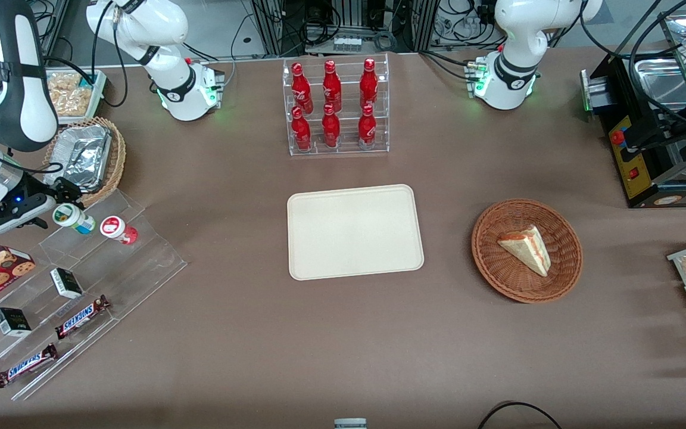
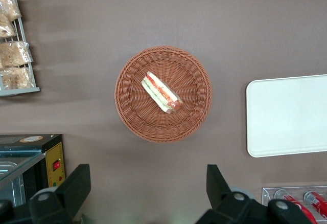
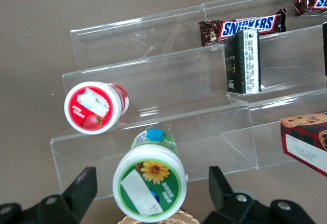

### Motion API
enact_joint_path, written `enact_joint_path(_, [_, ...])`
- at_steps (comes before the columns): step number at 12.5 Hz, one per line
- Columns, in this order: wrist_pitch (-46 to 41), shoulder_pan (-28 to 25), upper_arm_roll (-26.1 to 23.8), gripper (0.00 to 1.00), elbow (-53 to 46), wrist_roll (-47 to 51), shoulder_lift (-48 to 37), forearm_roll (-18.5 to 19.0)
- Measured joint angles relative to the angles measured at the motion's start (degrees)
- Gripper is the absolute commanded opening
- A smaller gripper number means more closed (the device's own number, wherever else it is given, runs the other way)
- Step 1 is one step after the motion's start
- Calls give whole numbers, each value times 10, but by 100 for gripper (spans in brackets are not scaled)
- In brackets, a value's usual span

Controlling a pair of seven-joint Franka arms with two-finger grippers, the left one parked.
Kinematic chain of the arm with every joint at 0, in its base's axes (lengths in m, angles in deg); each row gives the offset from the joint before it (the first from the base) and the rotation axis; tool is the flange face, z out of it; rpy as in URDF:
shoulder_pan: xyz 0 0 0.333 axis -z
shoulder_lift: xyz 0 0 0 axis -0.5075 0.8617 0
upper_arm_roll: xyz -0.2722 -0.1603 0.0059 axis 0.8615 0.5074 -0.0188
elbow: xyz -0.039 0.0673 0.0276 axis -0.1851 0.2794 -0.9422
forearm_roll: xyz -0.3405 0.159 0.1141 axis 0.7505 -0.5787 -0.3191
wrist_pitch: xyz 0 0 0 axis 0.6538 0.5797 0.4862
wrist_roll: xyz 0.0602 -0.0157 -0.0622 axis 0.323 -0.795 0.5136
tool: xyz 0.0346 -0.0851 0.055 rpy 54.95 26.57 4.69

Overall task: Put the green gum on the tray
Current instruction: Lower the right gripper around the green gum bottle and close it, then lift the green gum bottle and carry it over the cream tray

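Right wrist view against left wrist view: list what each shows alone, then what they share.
Right wrist only: the green gum between the open end effector fingers, a red-lidded container, Snickers bars on clear steps.
Left wrist only: the tray, a wicker basket with a sandwich.
Shared: the brown tabletop.

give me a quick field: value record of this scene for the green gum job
target: green gum, on the clear stepped display rack, not yet lifted
neighbour: red-labelled container beside it on the rack
end effector: right arm's end effector at the green gum, fingers open on either side, not closed on it
destination: tray at table centre, nothing on it
also on rack: Snickers bars, small black boxes, cookie box
task status: gum not on tray
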Motion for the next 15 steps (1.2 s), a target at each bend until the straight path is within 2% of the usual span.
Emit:
enact_joint_path(2, [2, 0, -1, 82, 1, 0, 1, 0])
enact_joint_path(3, [3, 0, -1, 68, 1, 0, 1, 0])
enact_joint_path(5, [6, 0, -2, 16, 1, 0, 2, 0])
enact_joint_path(6, [7, -1, -2, 2, 1, 0, 2, 0])
enact_joint_path(12, [5, -2, -4, 0, -3, 0, 1, 0])
enact_joint_path(15, [-77, -11, -10, 0, -56, 0, -3, -1])
